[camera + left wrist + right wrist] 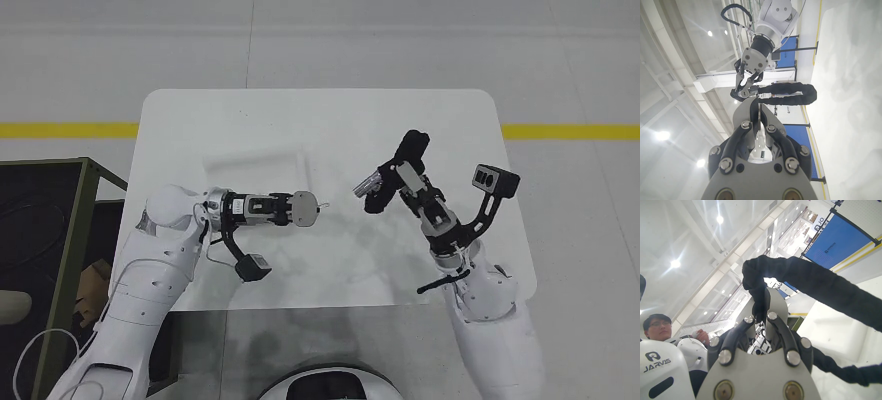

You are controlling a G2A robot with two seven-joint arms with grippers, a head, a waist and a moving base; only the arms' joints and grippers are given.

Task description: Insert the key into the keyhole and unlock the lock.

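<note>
Your left gripper (311, 209) is clenched on the key (759, 113), held over the middle of the table (300, 120). Your right gripper (742, 89) is clamped on the cable lock (369, 184), nearer the right edge. The keyhole (743, 92) faces the key, near but apart. The black cable loop (791, 94) hangs down.

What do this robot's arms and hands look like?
The left arm and right arm have smooth white shells and black wrists; a ribbed black cable loops beside one. The left end effector and right end effector are grey metal, with two tapered fingers, black linkages, silver bolts.
</note>
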